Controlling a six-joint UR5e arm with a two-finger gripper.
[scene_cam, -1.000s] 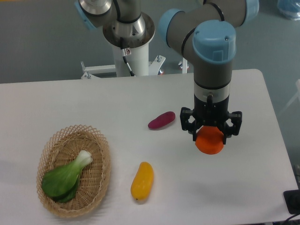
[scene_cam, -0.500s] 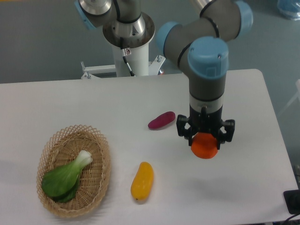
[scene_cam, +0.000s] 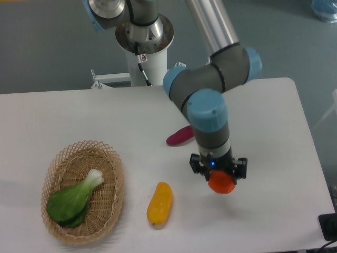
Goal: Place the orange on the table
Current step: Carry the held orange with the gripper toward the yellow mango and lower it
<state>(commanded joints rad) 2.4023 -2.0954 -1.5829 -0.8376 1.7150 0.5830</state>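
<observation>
The orange (scene_cam: 221,182) is a small bright round fruit held in my gripper (scene_cam: 218,174), which is shut on it from above. Both sit low over the white table (scene_cam: 274,158), right of centre and near the front. The orange does not touch the tabletop. The gripper's body covers the top of the fruit.
A yellow-orange mango-like fruit (scene_cam: 159,203) lies left of the gripper. A purple sweet potato (scene_cam: 180,135) lies behind it, partly hidden by the arm. An oval wicker basket (scene_cam: 114,174) at front left holds a green bok choy (scene_cam: 73,199).
The arm has swung left and toward the table's front and come down, carrying the orange lower and closer to the tabletop.
</observation>
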